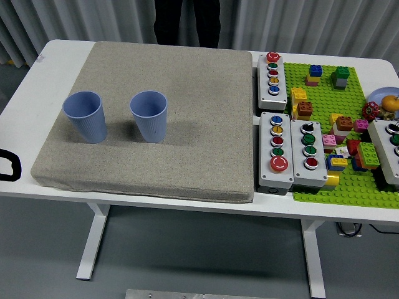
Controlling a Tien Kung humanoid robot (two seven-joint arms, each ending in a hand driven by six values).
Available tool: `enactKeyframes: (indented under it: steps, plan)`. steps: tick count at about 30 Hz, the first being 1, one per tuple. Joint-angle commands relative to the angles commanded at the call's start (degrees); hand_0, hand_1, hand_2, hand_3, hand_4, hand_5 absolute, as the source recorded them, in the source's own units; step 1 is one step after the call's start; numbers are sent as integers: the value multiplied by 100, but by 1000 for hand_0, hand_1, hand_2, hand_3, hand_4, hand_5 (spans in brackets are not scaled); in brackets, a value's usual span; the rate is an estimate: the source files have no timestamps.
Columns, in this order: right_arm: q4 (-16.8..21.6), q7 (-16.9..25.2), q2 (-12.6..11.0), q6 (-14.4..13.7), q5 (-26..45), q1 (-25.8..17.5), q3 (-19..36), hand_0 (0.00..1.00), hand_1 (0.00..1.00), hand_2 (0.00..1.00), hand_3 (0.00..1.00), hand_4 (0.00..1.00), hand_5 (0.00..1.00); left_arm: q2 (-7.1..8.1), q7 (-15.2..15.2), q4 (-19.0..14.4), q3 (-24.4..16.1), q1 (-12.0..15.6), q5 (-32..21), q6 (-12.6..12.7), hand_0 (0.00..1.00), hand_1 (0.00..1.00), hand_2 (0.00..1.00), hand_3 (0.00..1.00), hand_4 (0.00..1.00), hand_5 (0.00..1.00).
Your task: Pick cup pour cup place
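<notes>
Only partly visible at the left picture edge: a black curved piece of the left robot hand [7,165], cut off by the frame, finger state impossible to tell; right robot hand out of view. Cut off at the top: a person [187,22] in dark clothing at the far side, legs only. On the white surface [156,202], a square grey mat [181,124] of coarse woven fabric, thick, with soft rounded edges. Upright on the mat's left part, two blue cups, ribbed and tapered, plastic in look: left cup [85,116] and right cup [149,116], near each other but apart, both rims up; contents not discernible. Beside the mat's right edge, three grey button boxes [276,149] with round coloured push buttons, a fourth clipped by the right edge. Further right, a green studded baseplate [324,187] carrying scattered coloured bricks [305,109], small and hard to separate. At the right edge, a bowl with fruit-like items [383,103], partly cropped.
</notes>
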Motion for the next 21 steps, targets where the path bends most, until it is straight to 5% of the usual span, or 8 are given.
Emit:
enactKeyframes:
  steps: [16,21]
  plan:
    - [0,5,8,7,28,2,-23,711,656,629,597,2,136,-21,1,7,30,16,86,51,856,861,926,886,773,997]
    - [0,10,10,20,11,-11,-8,712,656,628,596,2,141,-92,23,-18,-19,101,750,379,855,851,921,888,775,929]
